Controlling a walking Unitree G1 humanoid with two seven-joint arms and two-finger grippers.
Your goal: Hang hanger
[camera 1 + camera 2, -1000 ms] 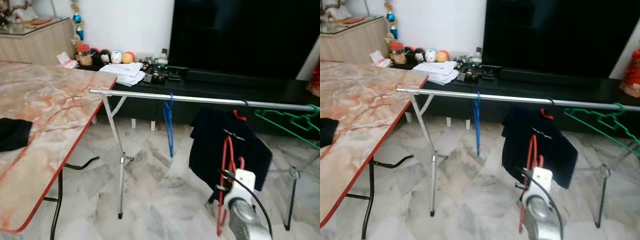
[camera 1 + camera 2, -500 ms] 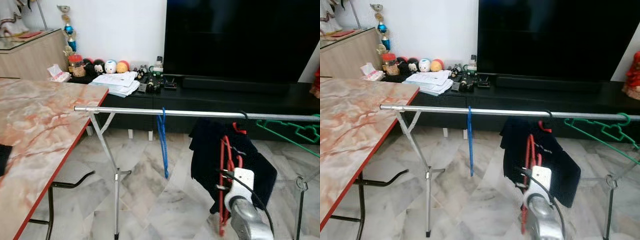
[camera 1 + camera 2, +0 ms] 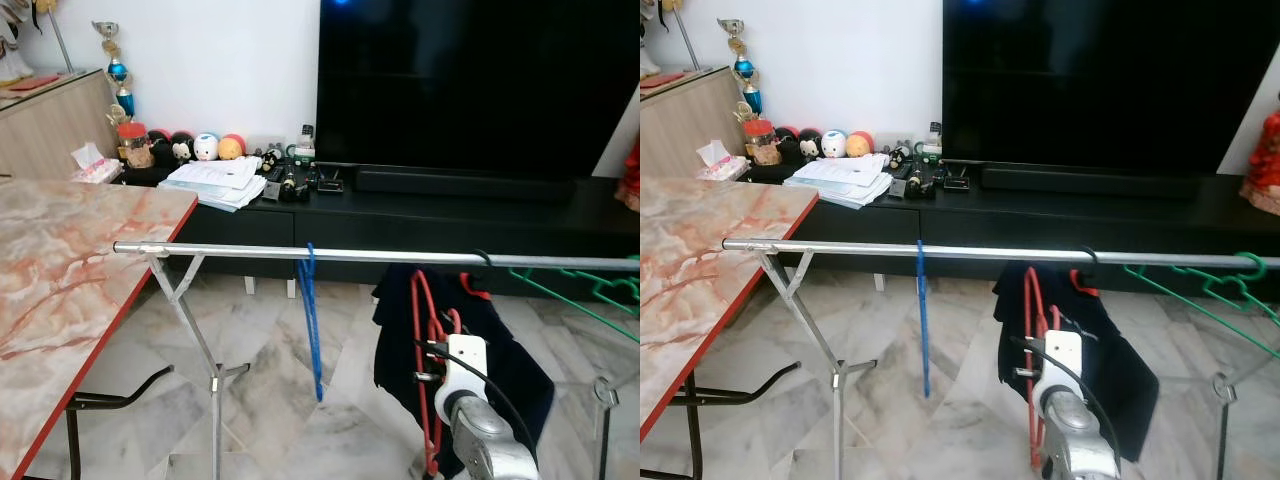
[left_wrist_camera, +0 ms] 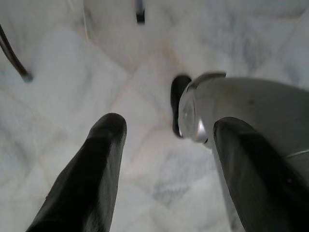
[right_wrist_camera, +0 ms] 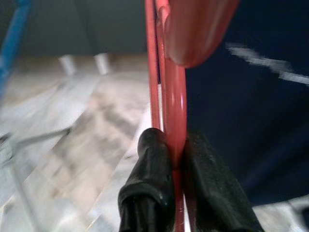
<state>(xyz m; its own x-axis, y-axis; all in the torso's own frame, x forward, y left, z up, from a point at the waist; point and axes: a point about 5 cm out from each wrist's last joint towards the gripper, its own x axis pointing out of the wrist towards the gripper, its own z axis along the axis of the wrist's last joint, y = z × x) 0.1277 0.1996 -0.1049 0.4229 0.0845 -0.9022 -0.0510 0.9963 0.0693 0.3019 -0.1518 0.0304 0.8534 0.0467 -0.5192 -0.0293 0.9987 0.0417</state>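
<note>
I see a silver clothes rail [image 3: 340, 256] crossing the scene in front of a dark TV console [image 3: 450, 215]; I place everything else against that rail. My right gripper [image 5: 175, 159] sits below the rail, its two black fingers [image 5: 149, 188] pressed together on the red hanger [image 3: 421, 340], which stands upright with its top just under the rail, beside a dark shirt [image 3: 500, 350] hanging from it. A blue hanger [image 3: 312, 320] hangs from the rail toward its left end, and a green hanger [image 3: 1200, 290] hangs near its right end. A marble-patterned table [image 3: 70, 270] stands left of the rail's end. My left gripper [image 4: 164, 164] hangs over the marble floor [image 4: 58, 87], its fingers [image 4: 91, 179] spread apart and holding nothing.
</note>
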